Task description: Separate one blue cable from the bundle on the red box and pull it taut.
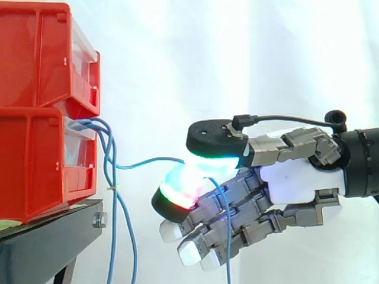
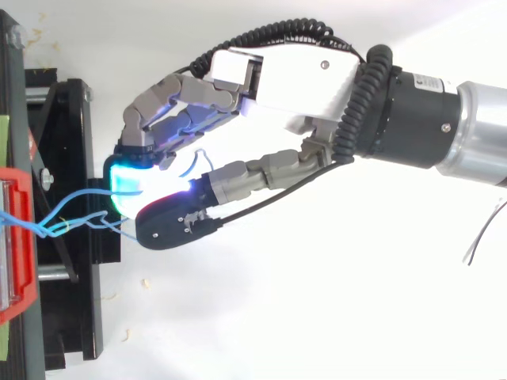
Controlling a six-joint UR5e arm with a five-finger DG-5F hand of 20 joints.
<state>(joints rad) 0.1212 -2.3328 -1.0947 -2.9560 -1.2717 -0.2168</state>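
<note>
Two red bins are stacked at the left; the lower bin (image 1: 35,160) rests on a black stand (image 1: 53,236). A bundle of thin blue cables (image 1: 109,177) comes out of its front and hangs down past the stand. One blue cable (image 1: 148,161) leaves the bundle and runs right in a shallow curve to my hand (image 1: 290,177). The thumb and a glowing fingertip (image 1: 177,192) pinch it, and its free end drops down across the other fingers. From above, the hand (image 2: 285,79) sits just right of the stand, with the cable (image 2: 79,198) reaching to the red bin (image 2: 20,237).
The upper red bin (image 1: 35,59) juts out above the cable outlet. A white curtain is behind everything. The stand's black frame (image 2: 67,158) lies close to the fingertips. A thin dark wire (image 2: 483,237) lies at the right edge of the top view.
</note>
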